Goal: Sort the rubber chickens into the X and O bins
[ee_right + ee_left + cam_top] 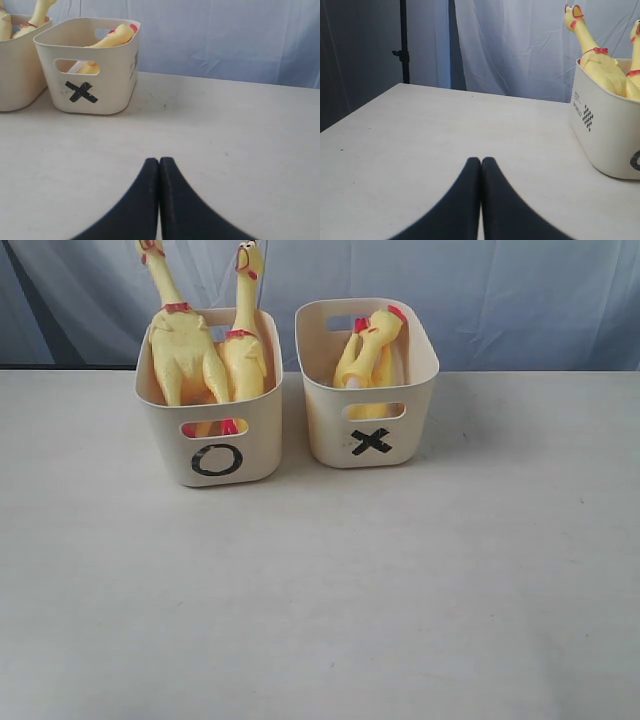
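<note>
Exterior view: we see two whole chickens point(185, 355) upright in the O bin point(165, 455) and a chicken in the X bin point(325, 430). Both bins sit well apart from our left gripper point(481, 164) and right gripper point(159, 164). Both have jaws pressed together, gripping nothing.

On the table point(320, 600), two bins stand side by side near the back: the O bin point(165, 455) on the left, the X bin point(325, 430) on the right. Inside the O bin a whole chicken point(178, 350) stands upright, with a second chicken point(246, 352) against its right. A chicken leans inside the X bin. A curtain point(500, 300) hangs behind.
</note>
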